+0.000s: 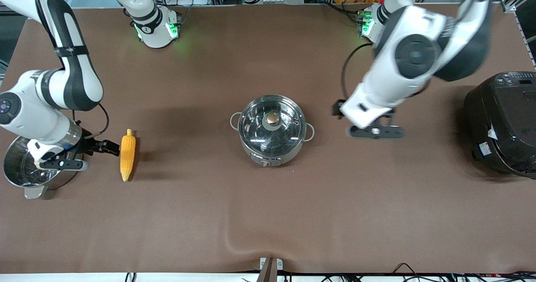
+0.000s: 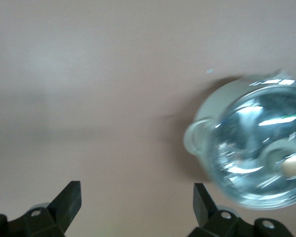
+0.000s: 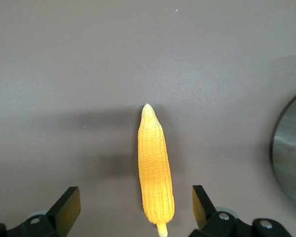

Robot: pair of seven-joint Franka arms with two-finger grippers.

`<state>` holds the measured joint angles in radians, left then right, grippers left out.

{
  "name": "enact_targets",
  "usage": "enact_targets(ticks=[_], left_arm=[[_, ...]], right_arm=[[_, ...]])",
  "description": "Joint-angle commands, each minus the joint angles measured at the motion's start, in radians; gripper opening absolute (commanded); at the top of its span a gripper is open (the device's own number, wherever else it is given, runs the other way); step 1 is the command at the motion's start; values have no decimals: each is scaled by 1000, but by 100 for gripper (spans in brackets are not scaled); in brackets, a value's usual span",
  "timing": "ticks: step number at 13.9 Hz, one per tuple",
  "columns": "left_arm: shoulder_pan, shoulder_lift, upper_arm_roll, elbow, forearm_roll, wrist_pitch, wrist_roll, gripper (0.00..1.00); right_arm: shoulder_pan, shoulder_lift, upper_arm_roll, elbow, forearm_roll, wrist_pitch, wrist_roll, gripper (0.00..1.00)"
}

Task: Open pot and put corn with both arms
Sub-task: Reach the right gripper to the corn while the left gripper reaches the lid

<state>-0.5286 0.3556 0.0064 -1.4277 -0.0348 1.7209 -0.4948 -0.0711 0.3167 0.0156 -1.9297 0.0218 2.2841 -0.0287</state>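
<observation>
Brown cloth covers a wide table [image 1: 268,215], with two white robot arms based along its top edge in the front view.

At the middle of the table stands the pot [image 1: 271,129], round and shiny, its glass lid [image 1: 271,125] on and shut, a small knob [image 1: 272,119] at the lid's centre. The corn [image 1: 127,154] lies flat on the cloth, well apart from the pot, toward the right arm's end of the table. A steel steamer [image 1: 25,169] sits just past the corn at that end, and a black cooker [image 1: 502,123] stands at the left arm's end.

The right gripper [image 3: 133,210] hangs well above the table near the corn, fingers spread wide, with the cob lined up between them in the right wrist view but not yet gripped. The left gripper [image 2: 138,207] hovers over bare cloth beside the pot, fingers also spread wide and empty; the left wrist view shows the lid off to one side, not between the fingers.

By the look of things, nothing is done yet: the lid must be lifted, the corn picked up, carried over and dropped in.
</observation>
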Motion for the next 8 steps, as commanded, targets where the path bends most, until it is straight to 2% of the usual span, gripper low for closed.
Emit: enact_targets(ticks=[1,4,6,8], left_arm=[[-114,115,15,78,-17,97,-173,100],[-206,204,17,79,-16,254,-287,100],[-249,246,18,79,-14,319,-333,100],[-264,263,20,79,-14,329,-337,100]], right_arm=[[-4,19,0,-67,12,121,-2,100],[1,71,0,-118,12,267,7,100],[-7,97,-2,-124,-2,278,-6,100],[-6,142,-2,-120,-5,279,-10,100]])
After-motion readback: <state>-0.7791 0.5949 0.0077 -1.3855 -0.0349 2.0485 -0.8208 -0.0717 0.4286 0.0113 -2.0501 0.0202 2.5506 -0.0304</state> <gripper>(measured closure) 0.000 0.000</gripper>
